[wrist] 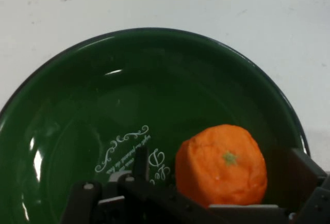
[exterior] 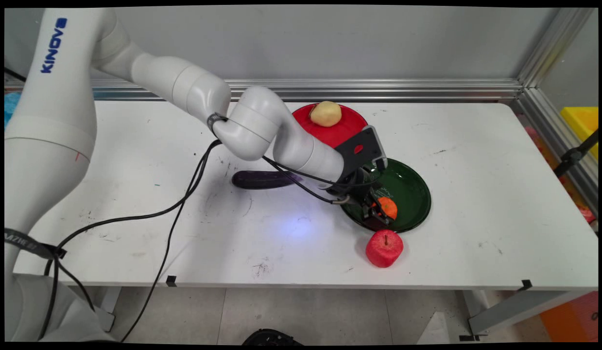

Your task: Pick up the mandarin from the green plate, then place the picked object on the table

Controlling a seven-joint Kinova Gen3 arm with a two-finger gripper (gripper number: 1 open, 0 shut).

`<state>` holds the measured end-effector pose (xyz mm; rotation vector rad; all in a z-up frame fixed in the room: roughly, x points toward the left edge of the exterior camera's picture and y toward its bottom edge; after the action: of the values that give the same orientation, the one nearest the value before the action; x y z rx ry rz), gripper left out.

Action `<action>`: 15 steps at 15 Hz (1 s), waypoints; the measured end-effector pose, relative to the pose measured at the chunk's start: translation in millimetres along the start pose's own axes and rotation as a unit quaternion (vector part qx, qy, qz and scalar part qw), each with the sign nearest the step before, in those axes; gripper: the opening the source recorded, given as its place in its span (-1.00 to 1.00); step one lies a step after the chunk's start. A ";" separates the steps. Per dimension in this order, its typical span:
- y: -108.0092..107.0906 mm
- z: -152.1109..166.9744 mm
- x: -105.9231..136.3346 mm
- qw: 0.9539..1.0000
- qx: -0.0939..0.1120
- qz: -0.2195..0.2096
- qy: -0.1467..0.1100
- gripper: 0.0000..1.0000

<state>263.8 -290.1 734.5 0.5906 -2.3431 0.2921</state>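
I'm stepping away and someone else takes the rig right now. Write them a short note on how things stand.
Gripper: low over the green plate, fingers on either side of the orange; they are fully open, not gripping it.
Orange: inside the green plate, on the side nearest the table's front edge.
Red apple: on the table just in front of the green plate, outside it.
Yellowish fruit: on the red plate behind the green one.
Dark purple eggplant: lying on the table left of the green plate, partly behind the arm.
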 end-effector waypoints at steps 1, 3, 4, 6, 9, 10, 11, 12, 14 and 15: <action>0.1 1.7 -1.0 1.000 0.001 0.000 0.000 1.00; 0.5 4.7 -2.8 1.000 0.002 -0.001 0.000 1.00; 0.5 6.2 -3.7 1.000 0.002 -0.001 0.000 -1.00; 0.6 8.3 -5.1 1.000 0.004 -0.002 0.000 -1.00; 0.8 9.8 -6.1 1.000 0.004 -0.005 0.001 -1.00; 0.7 9.4 -5.8 1.000 0.004 -0.006 0.002 -1.00; 0.5 8.8 -5.3 1.000 0.004 -0.007 0.002 -1.00; -0.5 7.0 -3.4 1.000 0.003 -0.009 0.004 -1.00; -2.6 2.4 0.7 1.000 0.000 -0.011 0.006 -1.00; -4.4 -1.7 3.8 1.000 -0.001 -0.011 0.008 -1.00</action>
<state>264.5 -294.6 738.5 0.6110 -2.3206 0.2829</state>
